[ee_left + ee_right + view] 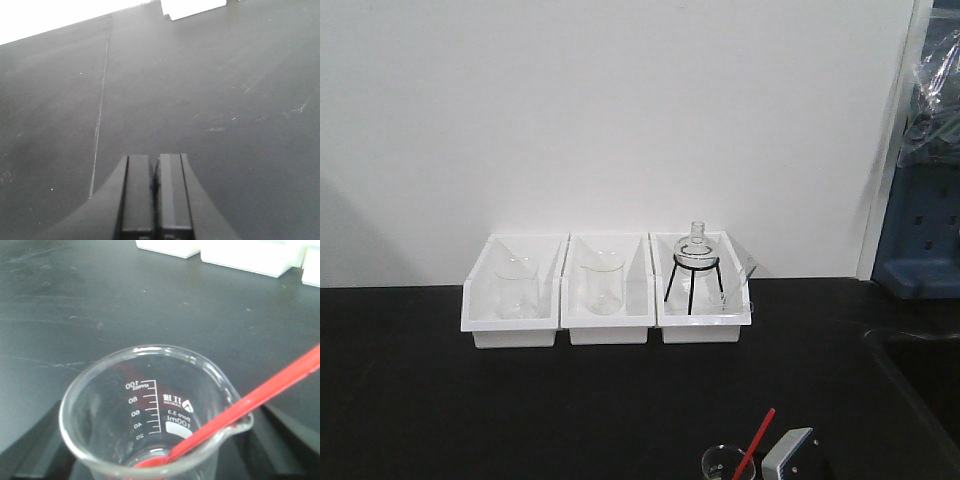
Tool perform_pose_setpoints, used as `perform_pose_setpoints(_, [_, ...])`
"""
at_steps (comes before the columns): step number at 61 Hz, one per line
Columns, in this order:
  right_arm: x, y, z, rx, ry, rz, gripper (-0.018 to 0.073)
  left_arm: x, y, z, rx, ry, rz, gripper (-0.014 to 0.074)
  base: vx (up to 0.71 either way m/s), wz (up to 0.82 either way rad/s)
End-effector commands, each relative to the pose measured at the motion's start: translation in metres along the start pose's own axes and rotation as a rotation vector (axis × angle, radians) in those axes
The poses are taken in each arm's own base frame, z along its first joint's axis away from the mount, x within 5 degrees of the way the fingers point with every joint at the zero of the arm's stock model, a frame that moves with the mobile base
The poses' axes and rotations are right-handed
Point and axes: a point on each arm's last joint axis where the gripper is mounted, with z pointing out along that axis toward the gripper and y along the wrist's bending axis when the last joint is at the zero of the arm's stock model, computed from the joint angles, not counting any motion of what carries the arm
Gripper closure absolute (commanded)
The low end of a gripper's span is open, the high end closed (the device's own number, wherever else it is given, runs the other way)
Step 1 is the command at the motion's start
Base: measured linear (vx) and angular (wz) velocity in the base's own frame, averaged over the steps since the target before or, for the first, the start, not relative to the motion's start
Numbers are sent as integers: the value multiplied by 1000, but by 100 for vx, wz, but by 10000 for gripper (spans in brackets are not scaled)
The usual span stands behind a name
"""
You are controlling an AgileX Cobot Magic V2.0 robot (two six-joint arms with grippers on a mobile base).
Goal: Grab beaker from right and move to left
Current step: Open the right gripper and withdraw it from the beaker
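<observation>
The beaker, small clear glass marked 100 ml, fills the right wrist view with a thin red rod leaning out over its spout. My right gripper is shut on it, a dark finger on each side. In the front view the beaker sits at the bottom edge, right of centre, next to the grey gripper housing. My left gripper is shut with nothing in it, over bare black tabletop.
Three white bins stand in a row at the back of the black table. The left bin and middle bin each hold a larger clear beaker. The right bin holds a round flask on a black wire tripod. A sunken sink lies at the right.
</observation>
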Motion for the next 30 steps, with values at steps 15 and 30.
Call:
perform_pose_setpoints(15, [-30, 2, -21, 76, -55, -39, -98, -2, -1, 2, -4, -64, 2, 603, 0, 0])
perform_pose_setpoints(30, [-32, 8, -59, 185, -69, 26, -80, -2, -1, 2, -4, -64, 2, 603, 0, 0])
